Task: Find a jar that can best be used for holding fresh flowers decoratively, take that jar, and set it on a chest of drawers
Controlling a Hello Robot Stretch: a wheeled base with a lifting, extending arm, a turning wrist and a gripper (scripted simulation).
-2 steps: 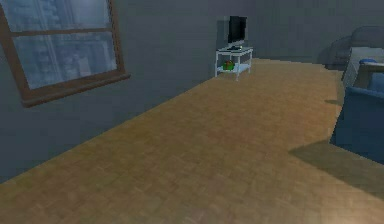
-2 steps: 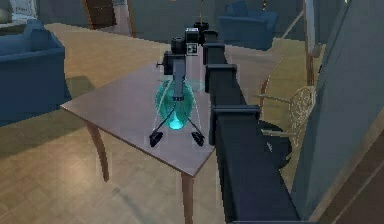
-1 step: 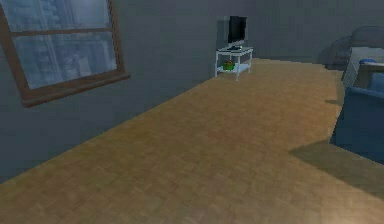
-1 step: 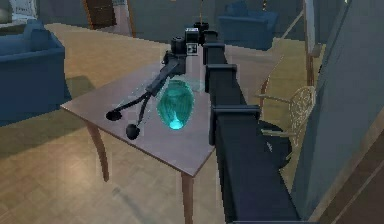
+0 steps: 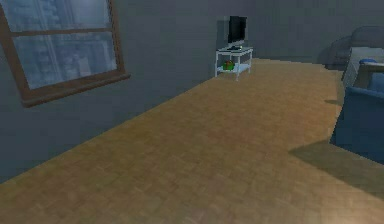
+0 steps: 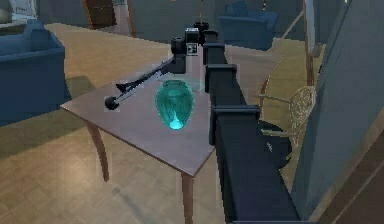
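Teal glass jar [image 6: 174, 104] stands upright on a wooden table [image 6: 92, 108], beside the arm [image 6: 235, 130]. Gripper [image 6: 180, 52] sits past it, by a dark rod [image 6: 140, 85]; whether it holds anything, or how its fingers stand, I cannot tell. Jar found, I judge; 2 steps remain: taking it, reaching a chest of drawers. No legible writing.

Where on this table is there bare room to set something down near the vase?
The table is bare along its near edge, from the fingers round to the corner below the vase. A thinner strip lies beyond the fingers. It is crowded between vase and fingers, and between vase and arm.
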